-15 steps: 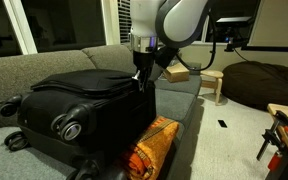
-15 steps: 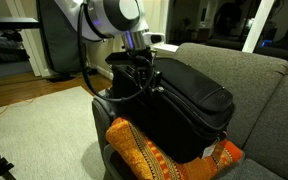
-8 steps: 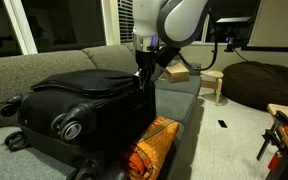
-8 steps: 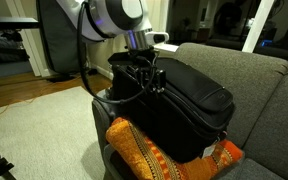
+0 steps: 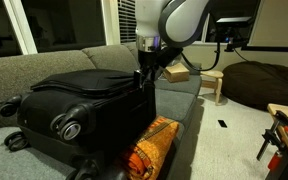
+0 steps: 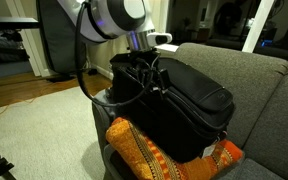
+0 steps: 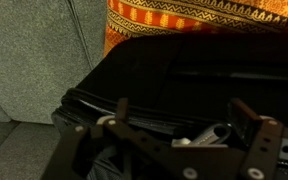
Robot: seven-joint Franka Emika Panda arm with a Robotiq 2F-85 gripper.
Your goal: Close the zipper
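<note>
Shows a black suitcase [image 5: 79, 100] lying flat on a grey sofa [image 5: 44, 62], with its wheels [image 5: 69, 125] turned toward the camera in an exterior view. Touches an orange patterned cushion [image 5: 152, 142] wedged low against one end. Carries the zipper [image 5: 94, 93] as a thin dark track around the lid edge, running along the side up to the corner nearest the arm [image 6: 109, 18].

Puts the gripper [image 5: 144, 76] right at that top corner in both exterior views, pointing down and touching or nearly touching the lid edge. From the wrist view, looks along the case edge toward the cushion, with the zipper track [image 7: 89, 100] passing just under the gripper [image 7: 184, 125]. Has the jaws spread apart there, one finger on each side of the frame. Has nothing caught between them, and can make out the silver pull.
</note>
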